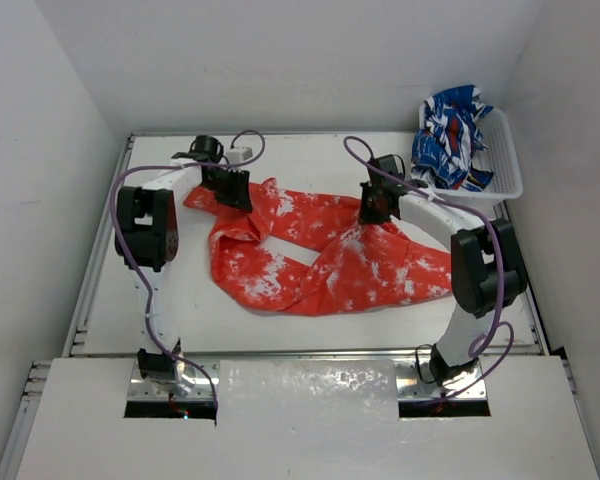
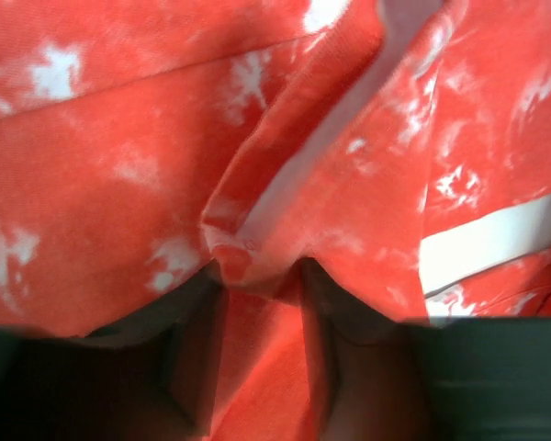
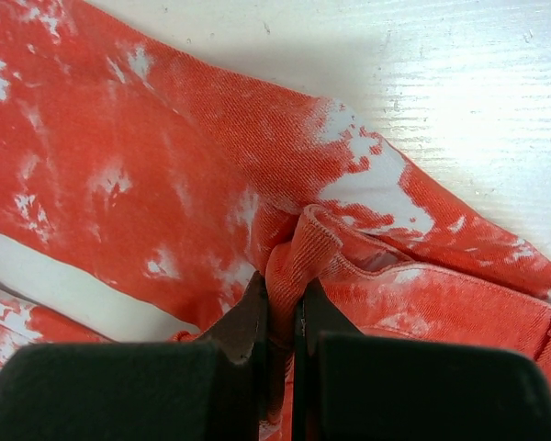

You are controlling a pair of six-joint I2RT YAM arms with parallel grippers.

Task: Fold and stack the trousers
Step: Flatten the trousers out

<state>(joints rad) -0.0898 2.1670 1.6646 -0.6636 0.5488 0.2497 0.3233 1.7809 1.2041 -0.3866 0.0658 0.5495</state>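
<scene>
Top external view: the trousers (image 1: 320, 255) lie spread and rumpled on the white table (image 1: 160, 300), across the middle of the frame. One leg runs from upper left toward the centre. The other cloth mass reaches to the right, under the right arm. Folds overlap at the centre, and a bare wedge of table shows between the legs.

The left gripper (image 1: 230, 195) is set down on the upper-left end of the trousers. The right gripper (image 1: 372, 212) holds the cloth raised above the table right of centre, near the upper edge of the garment. The two grippers are well apart.

Left wrist view: the left gripper (image 2: 262, 280) is closing on a raised fold of the trousers (image 2: 119, 165). Red cloth fills the gap between the two dark fingers (image 2: 188, 354). The fingers are blurred and shadowed. White strips of table (image 2: 496, 234) show at right.

Right wrist view: the right gripper (image 3: 283, 308) is narrowed almost fully. A ridge of the trousers (image 3: 119, 165) is pinched between the fingers (image 3: 248, 322). Bare table (image 3: 459, 83) is seen at upper right.

A white basket (image 1: 508, 165) stands at the upper right of the table, apart from the trousers. A blue, white and red patterned garment (image 1: 450, 135) is heaped in it.
</scene>
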